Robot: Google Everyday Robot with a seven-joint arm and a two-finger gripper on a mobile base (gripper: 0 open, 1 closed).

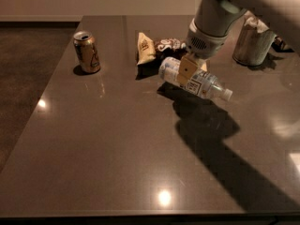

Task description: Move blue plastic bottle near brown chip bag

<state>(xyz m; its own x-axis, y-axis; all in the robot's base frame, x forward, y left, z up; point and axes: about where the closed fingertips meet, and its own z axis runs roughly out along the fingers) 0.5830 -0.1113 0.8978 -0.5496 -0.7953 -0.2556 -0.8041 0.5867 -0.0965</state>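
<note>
The blue plastic bottle [199, 81] is clear with a pale blue and white label and a white cap pointing right. It hangs tilted a little above the dark table [117, 144], casting a shadow beneath. My gripper [186, 70] is shut on the bottle's middle, coming down from the large white arm at the upper right. The brown chip bag [159, 50] lies just behind and left of the bottle, dark brown in the middle with a tan end standing up. Part of the bag is hidden behind the gripper.
A gold drink can [86, 52] stands upright at the back left. A grey cylindrical container [253, 41] stands at the back right, partly behind the arm. The table's left edge borders dark floor.
</note>
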